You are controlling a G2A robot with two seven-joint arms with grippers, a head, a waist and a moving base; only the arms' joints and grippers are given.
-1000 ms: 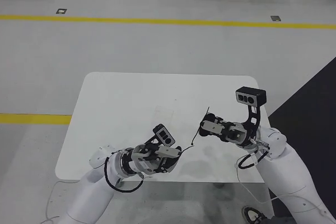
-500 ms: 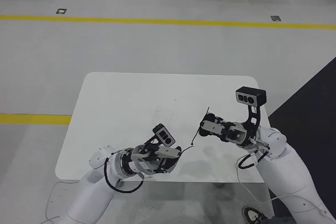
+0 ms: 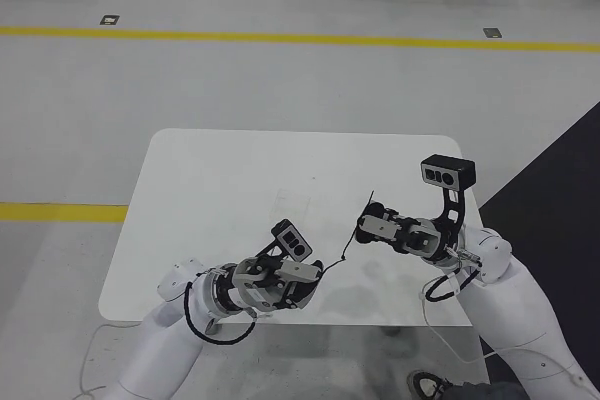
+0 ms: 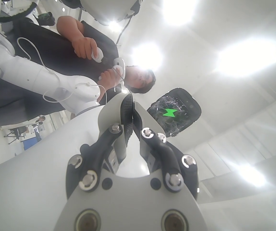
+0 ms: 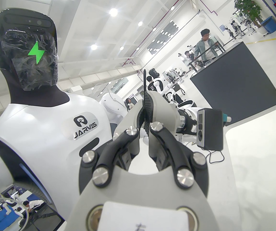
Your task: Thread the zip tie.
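Though the white table (image 3: 230,170) takes up the middle of the top view, the work is held in the air over its near edge. The right gripper (image 3: 363,222) sits above that edge with its fingers pressed together on the zip tie (image 3: 349,245), a thin black strap. A short length sticks out past the fingertips toward the far side, and the longer part runs down toward the left gripper (image 3: 318,268). The left gripper's fingers are also closed. The strap's lower end reaches their tips, so it seems to be pinched there, though the end itself is too small to make out. I judge the strap very light, springy and smooth: it will bend easily, flick back if let go, and may slide or twist between flat pads. Holding close to the pointed tail on one side and right behind the small head on the other should keep the free lengths short and steady for lining up tip and slot.
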